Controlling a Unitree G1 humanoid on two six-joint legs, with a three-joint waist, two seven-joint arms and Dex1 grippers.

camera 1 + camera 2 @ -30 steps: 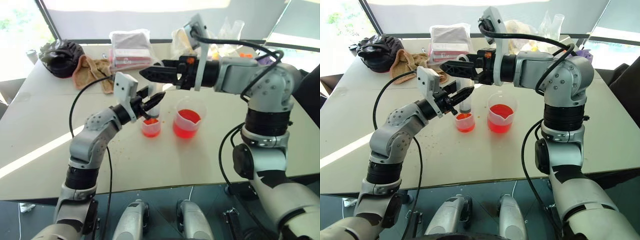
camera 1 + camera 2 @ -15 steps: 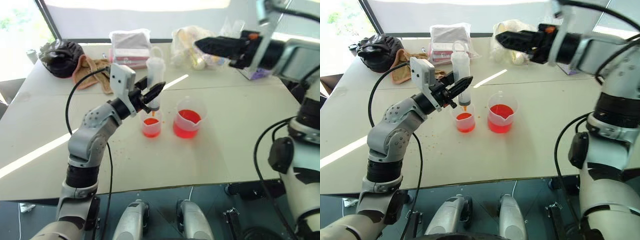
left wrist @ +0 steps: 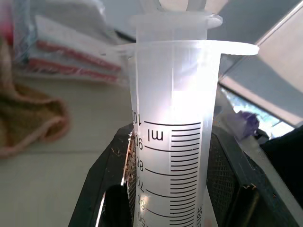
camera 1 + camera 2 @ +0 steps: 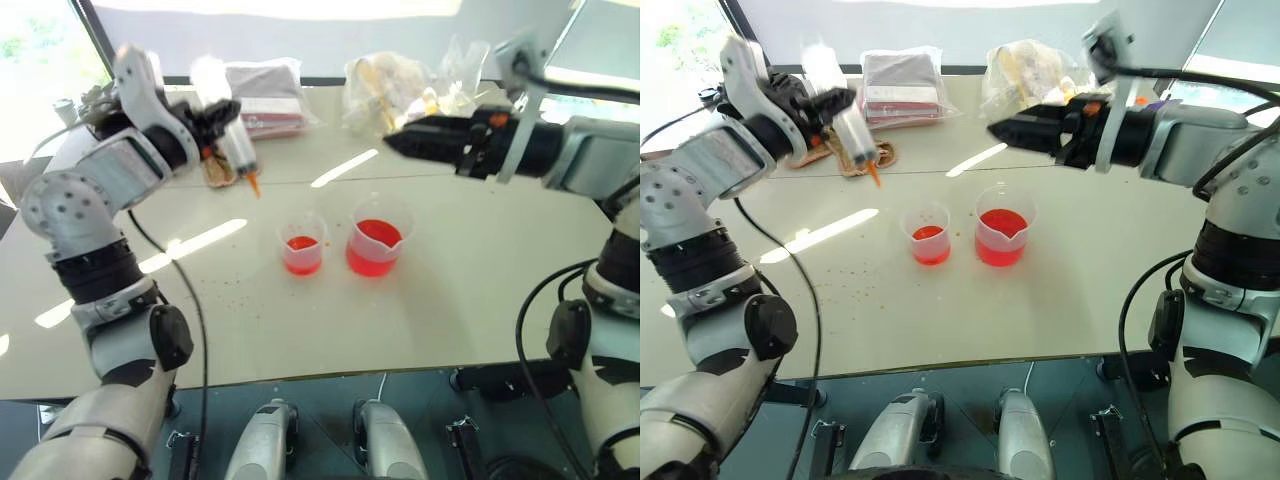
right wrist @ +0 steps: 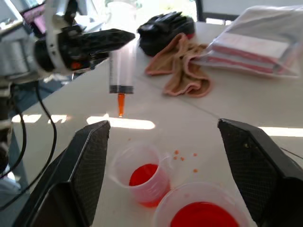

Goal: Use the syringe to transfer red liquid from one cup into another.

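My left gripper (image 4: 213, 112) is shut on the syringe (image 4: 232, 142), raised over the table's back left. The syringe is tilted, its orange tip (image 4: 253, 184) pointing down toward the cups. In the left wrist view the clear barrel (image 3: 174, 142) sits between the two black fingers (image 3: 106, 189). The smaller cup (image 4: 303, 244) and the spouted larger cup (image 4: 378, 237) stand side by side mid-table, each holding red liquid (image 4: 376, 233). Above and behind the larger cup my right gripper (image 4: 392, 143) hangs open and holds nothing; its fingers (image 5: 90, 170) frame both cups.
A brown cloth (image 5: 182, 66), a black bag (image 5: 165, 28) and a plastic-wrapped package (image 4: 265, 92) lie at the back left. A crumpled clear bag (image 4: 392, 82) sits at the back centre. Red droplets (image 4: 240, 285) speckle the table left of the cups.
My left gripper has carried the syringe up and away from the smaller cup toward the left and tilted it. The right gripper has drawn off to the right, away from the syringe.
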